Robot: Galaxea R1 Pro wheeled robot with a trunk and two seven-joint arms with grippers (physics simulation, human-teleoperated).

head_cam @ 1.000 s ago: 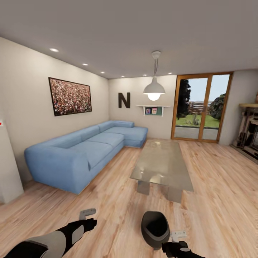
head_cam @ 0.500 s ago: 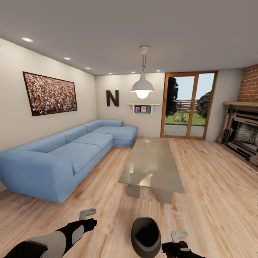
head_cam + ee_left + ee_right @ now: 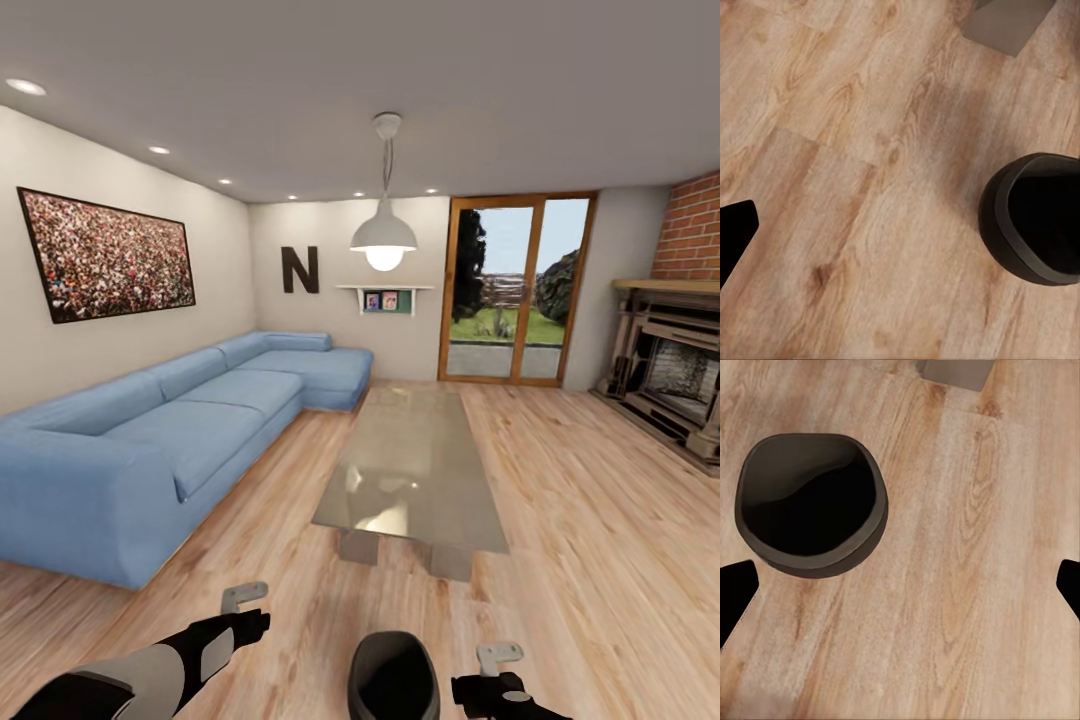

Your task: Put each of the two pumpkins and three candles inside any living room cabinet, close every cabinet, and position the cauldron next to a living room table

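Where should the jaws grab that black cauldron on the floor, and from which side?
Probably the rim of the cauldron, coming from above: it stands upright on the wood floor with its wide mouth open, and the smooth bulging sides look too broad to span. One jaw inside the mouth, one outside.

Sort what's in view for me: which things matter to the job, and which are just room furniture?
Job:
cauldron, on the floor between the grippers
table, ahead of the cauldron

Not the job:
sofa
fireplace
lamp
picture
glass doors
wall shelf
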